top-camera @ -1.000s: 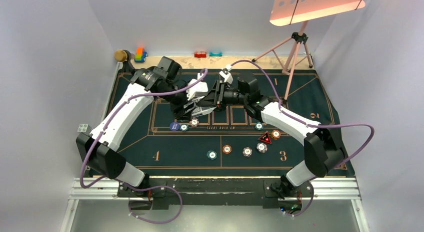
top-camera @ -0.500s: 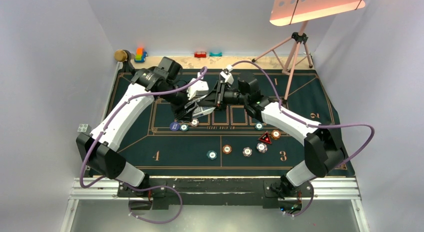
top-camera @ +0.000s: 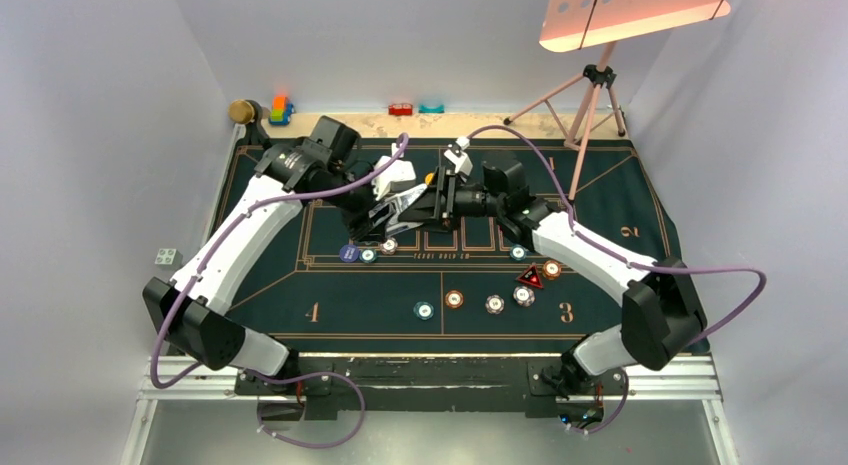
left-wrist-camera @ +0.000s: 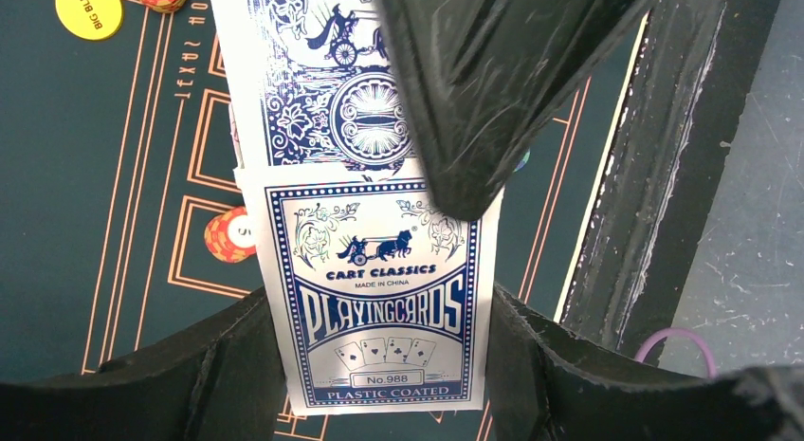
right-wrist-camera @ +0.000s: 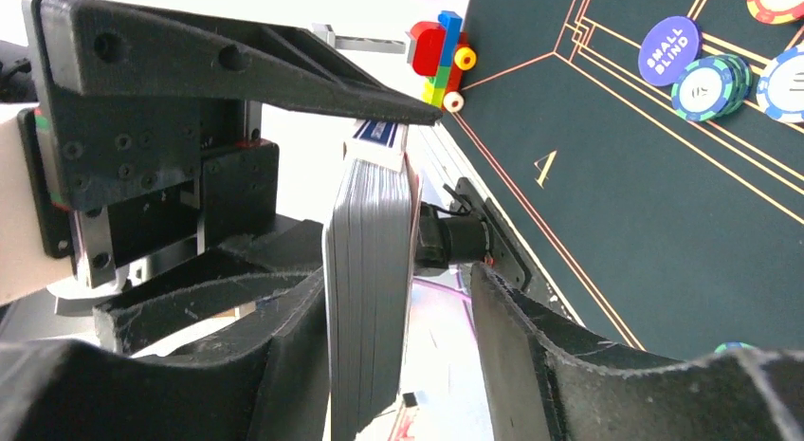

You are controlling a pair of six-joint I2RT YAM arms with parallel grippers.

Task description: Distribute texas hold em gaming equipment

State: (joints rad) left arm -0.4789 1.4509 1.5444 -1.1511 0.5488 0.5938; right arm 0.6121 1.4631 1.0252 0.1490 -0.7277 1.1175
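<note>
My left gripper is shut on a blue-and-white playing card box and holds it above the green mat's middle. A blue-backed deck sticks out of the box's far end. My right gripper stands astride that deck. One finger touches it, and a gap shows before the other finger. On the mat lie poker chips, a red triangular marker, a blue small-blind button and a yellow button.
The dark green felt mat covers the table. Toy blocks and a brown ball sit at the back left, and more blocks at the back centre. A pink tripod stand rises at the back right.
Both grippers have tilted a little with the box and deck between them. The right arm's elbow has swung right. The chips have not moved.
</note>
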